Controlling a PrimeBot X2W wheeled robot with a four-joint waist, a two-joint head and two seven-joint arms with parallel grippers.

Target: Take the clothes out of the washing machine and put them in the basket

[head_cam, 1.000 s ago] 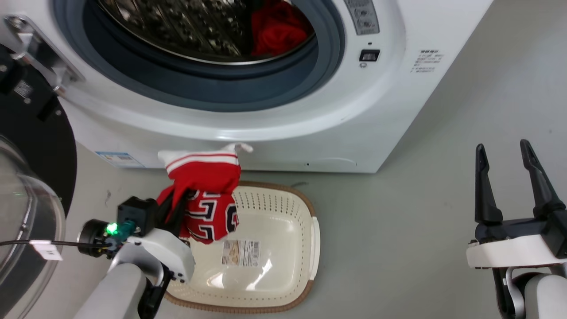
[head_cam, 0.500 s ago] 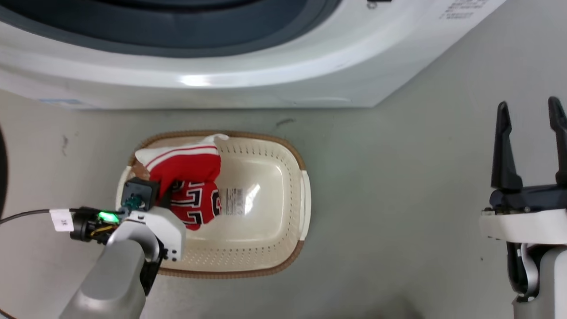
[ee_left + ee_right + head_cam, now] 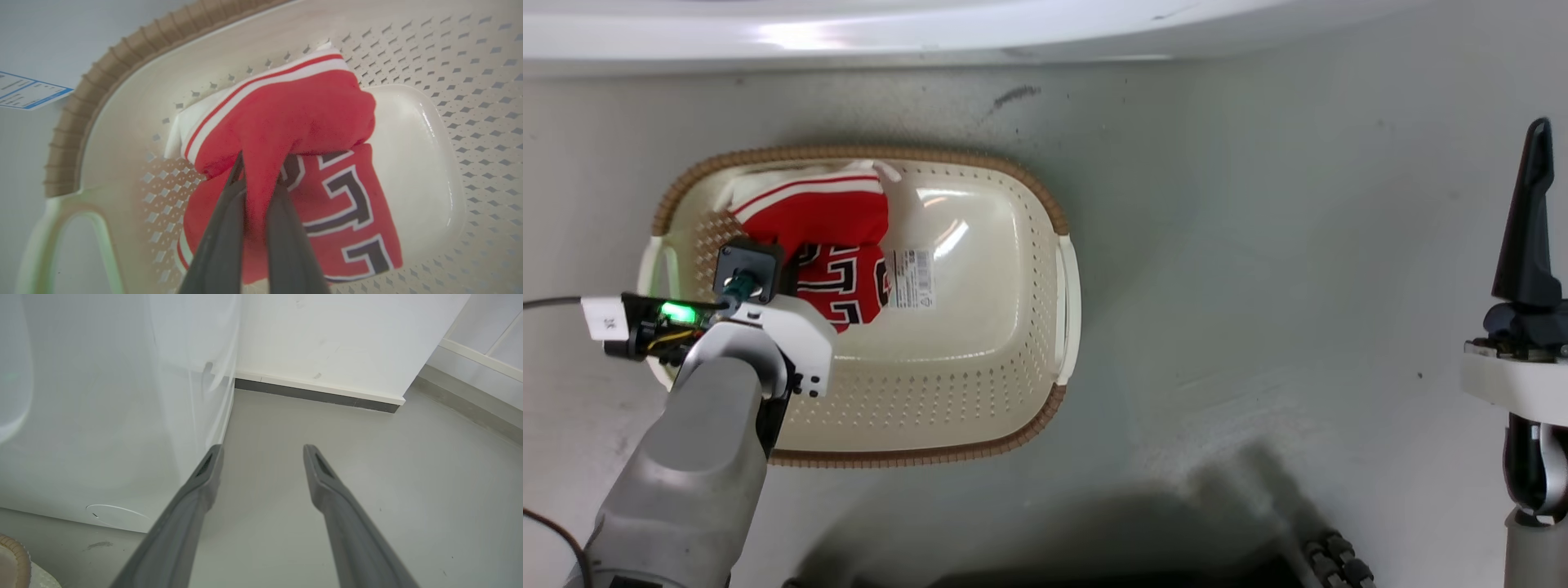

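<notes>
The red jersey with white striped trim and black-white lettering hangs inside the cream basket, at its left end. My left wrist is above it. In the left wrist view my left gripper is shut on a fold of the jersey, low between the basket's perforated walls. The washing machine's white lower front runs along the top of the head view. My right gripper stands open over bare floor beside the machine's side; one of its fingers shows at the far right.
Grey floor lies between the basket and my right arm. A white wall with a dark baseboard stands behind the machine. A tagged cable hangs from my left wrist. A blue-edged label sits on the machine's front.
The head camera has tilted down, so the drum has left the view. My left gripper has lowered the jersey from above the basket's rim down inside it. The right gripper stays open.
</notes>
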